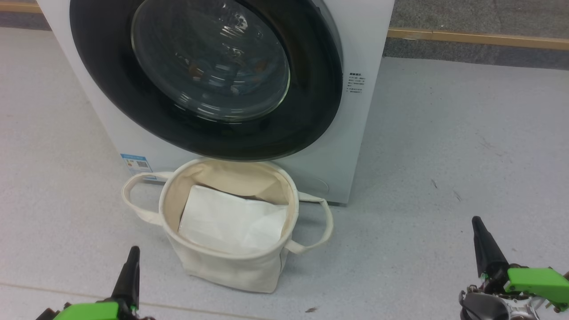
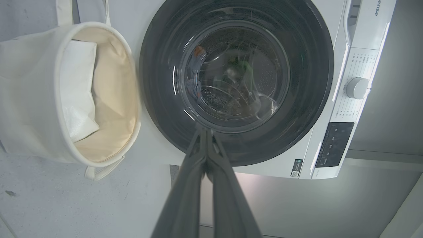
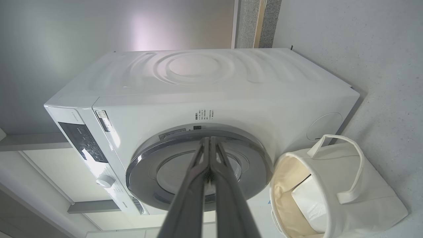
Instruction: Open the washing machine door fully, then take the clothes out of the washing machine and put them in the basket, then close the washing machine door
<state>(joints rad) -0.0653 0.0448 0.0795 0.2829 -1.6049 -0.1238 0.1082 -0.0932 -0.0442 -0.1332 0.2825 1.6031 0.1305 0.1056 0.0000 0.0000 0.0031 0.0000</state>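
The white washing machine [image 1: 355, 133] stands before me with its round black-rimmed door [image 1: 111, 102] closed against the front. Through the domed glass I make out bits of blue and orange clothes [image 1: 249, 84] in the drum. The cream canvas basket [image 1: 231, 266] sits on the floor right below the door, holding a flat white folded sheet [image 1: 231, 222]. My left gripper [image 1: 132, 253] is shut and empty at the lower left, short of the basket. My right gripper [image 1: 478, 222] is shut and empty at the lower right, away from the machine. Both wrist views show the door [image 2: 158, 99] [image 3: 138, 165] and basket [image 2: 29, 99] [image 3: 380, 205].
Grey floor spreads around the machine, with open room to its right. A wall with a wooden skirting strip [image 1: 480, 39] runs behind. The control panel and knob [image 2: 357, 88] sit on the machine's upper front.
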